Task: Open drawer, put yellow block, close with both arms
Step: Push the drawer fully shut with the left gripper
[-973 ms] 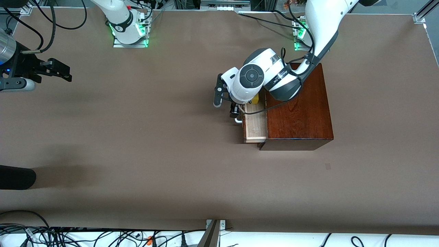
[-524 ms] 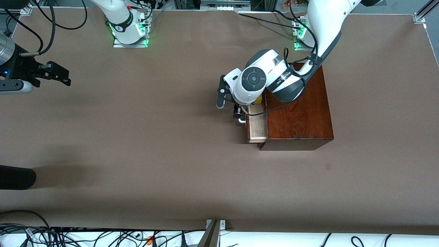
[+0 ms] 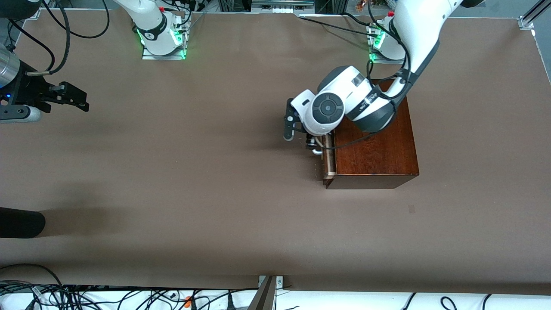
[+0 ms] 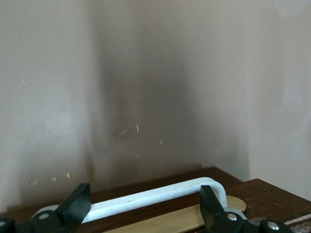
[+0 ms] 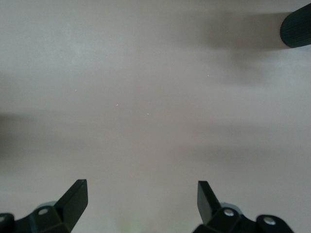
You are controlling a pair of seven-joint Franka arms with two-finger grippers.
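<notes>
Front view: the glossy dark mahogany box (image 3: 375, 146) sits toward the left arm's end of the brown bench (image 3: 215, 193), close to the edge where the bases stand. Its drawer (image 3: 329, 158) is almost shut; only a thin strip of pale wood shows, and the long axis of the drawer front runs from the bases' edge toward the camera's edge. The drawer faces the right arm's end. The left gripper (image 3: 311, 143) is at the white handle (image 3: 317, 150), under the white wrist. White print on the left arm's forearm is too small to read. The yellow block is not visible. The right gripper (image 3: 71, 99) waits over the bench's edge at the right arm's end.

Left wrist view: black fingers (image 4: 77, 206) spread wide, straddling the white bar without clamping it; dark front and pale wood lie just beside it.

Right wrist view: fingers (image 5: 74, 200) parted over bare matte tabletop.
</notes>
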